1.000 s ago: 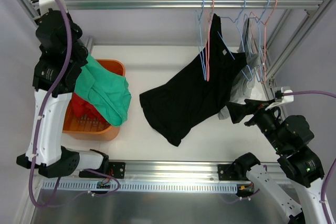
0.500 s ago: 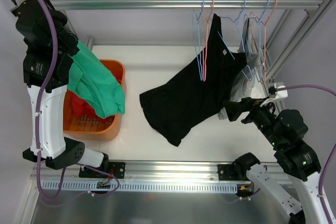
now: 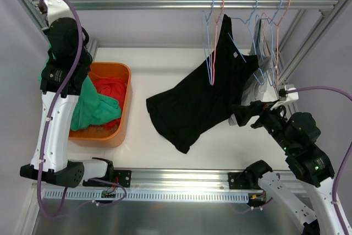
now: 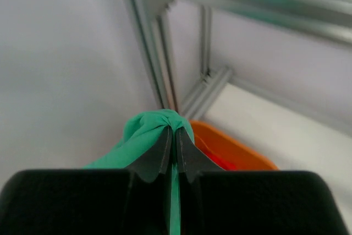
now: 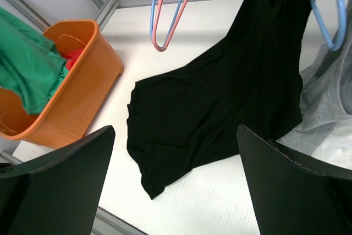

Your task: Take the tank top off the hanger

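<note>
The black tank top (image 3: pixel 198 103) hangs from a blue hanger (image 3: pixel 248 21) on the rail, and its lower part is spread over the white table. In the right wrist view the tank top (image 5: pixel 231 97) fills the middle, with the blue hanger (image 5: pixel 335 26) at its right shoulder. My right gripper (image 3: pixel 242 115) is open beside the top's lower right edge; in its own view the right gripper (image 5: pixel 175 136) holds nothing. My left gripper (image 4: pixel 176 136) is shut on a green garment (image 4: pixel 148 130) that droops into the orange basket (image 3: pixel 124 103).
Empty blue and pink hangers (image 3: pixel 213 42) hang left of the tank top. A grey garment (image 3: pixel 258 75) hangs behind it on the right. A red cloth (image 3: pixel 110 89) lies in the basket. The metal rail (image 3: pixel 165 4) and frame posts bound the back and sides.
The left arm swung up and back, then came down, so the green garment now hangs into the basket. The right gripper shifted slightly left toward the black top, still open.
</note>
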You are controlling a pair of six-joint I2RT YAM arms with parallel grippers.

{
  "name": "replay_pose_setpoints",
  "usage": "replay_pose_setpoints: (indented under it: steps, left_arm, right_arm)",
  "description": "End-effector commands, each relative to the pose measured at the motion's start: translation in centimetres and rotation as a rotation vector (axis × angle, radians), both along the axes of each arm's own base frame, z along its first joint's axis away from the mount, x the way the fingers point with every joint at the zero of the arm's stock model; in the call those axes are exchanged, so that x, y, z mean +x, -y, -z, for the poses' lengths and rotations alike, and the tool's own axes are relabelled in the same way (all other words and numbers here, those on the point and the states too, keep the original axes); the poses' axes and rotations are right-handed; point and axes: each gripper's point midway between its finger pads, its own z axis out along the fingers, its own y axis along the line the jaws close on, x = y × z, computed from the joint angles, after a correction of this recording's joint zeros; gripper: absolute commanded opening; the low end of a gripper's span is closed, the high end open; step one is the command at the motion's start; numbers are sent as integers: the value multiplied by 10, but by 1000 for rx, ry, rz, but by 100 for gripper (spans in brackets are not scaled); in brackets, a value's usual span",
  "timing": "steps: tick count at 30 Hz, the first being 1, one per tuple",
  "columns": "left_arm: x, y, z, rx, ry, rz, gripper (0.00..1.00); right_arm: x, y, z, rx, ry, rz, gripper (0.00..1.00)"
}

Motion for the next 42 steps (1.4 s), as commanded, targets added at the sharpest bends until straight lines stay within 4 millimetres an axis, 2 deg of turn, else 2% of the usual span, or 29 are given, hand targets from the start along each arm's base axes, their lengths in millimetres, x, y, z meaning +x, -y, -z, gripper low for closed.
replay_pose_setpoints:
  steps: [1,5,6,7,8,9,11,12,14,15,18,20,24,25,26,29,30,32,34,35,36,40,42]
  left_arm:
    - [-5,42,27,-180,38,264,0]
    - [-14,61,93,-321,-76,323,0]
    - [-19,67,117,-350,-117,346,0]
    - [-19,78,129,-410,-126,385,0]
    - [-20,80,140,-426,-146,387,0]
    - [-23,79,165,-436,-195,365,0]
    - [-25,73,189,-460,-229,299,0]
    - [-26,70,214,-483,-286,249,0]
    - [-26,69,240,-527,-354,211,0]
    - [-28,69,260,-547,-417,184,0]
    - [-33,69,284,-608,-451,143,0]
    - [-37,72,287,-629,-451,146,0]
    - [-52,76,292,-633,-493,189,43]
    - [-59,77,293,-635,-514,196,77]
    - [-63,79,289,-634,-513,217,98]
    - [-76,94,254,-619,-453,390,99]
    - [-87,107,237,-616,-421,510,99]
    - [-106,118,216,-589,-356,637,99]
    - [-120,118,210,-543,-329,687,99]
    - [-135,114,209,-527,-311,687,99]
    - [-142,108,209,-506,-306,673,99]
    - [-167,99,212,-435,-286,683,99]
    - [-176,101,209,-427,-251,714,99]
  right_arm:
    - [2,-13,-9,39,28,-56,99]
    - [-1,-17,-12,57,29,-81,100]
    - [-3,-17,-14,63,36,-81,99]
    - [-4,-16,-15,66,41,-81,99]
    - [-4,-15,-15,66,42,-79,99]
    - [-5,-15,-17,68,49,-78,100]
    - [-7,-14,-16,70,53,-81,99]
    - [-8,-14,-16,71,55,-83,99]
    - [-9,-15,-14,70,55,-90,100]
    - [-10,-15,-14,70,57,-92,100]
    - [-15,-19,-12,60,64,-133,100]
    - [-23,-23,-13,50,73,-181,100]
    - [-35,-26,-8,-5,72,-250,100]
    - [-37,-25,-8,-19,76,-253,99]
    - [-38,-24,-7,-23,71,-251,99]
    - [-35,-9,4,-86,44,-187,99]
    - [-35,-2,14,-114,1,-152,99]
    - [-27,18,24,-166,-28,-41,99]
    - [-24,44,41,-246,-79,83,99]
    - [-23,53,46,-278,-92,123,100]
    - [-27,65,56,-322,-130,164,99]
    - [-33,112,71,-464,-176,360,99]
    - [-35,123,76,-521,-185,395,99]
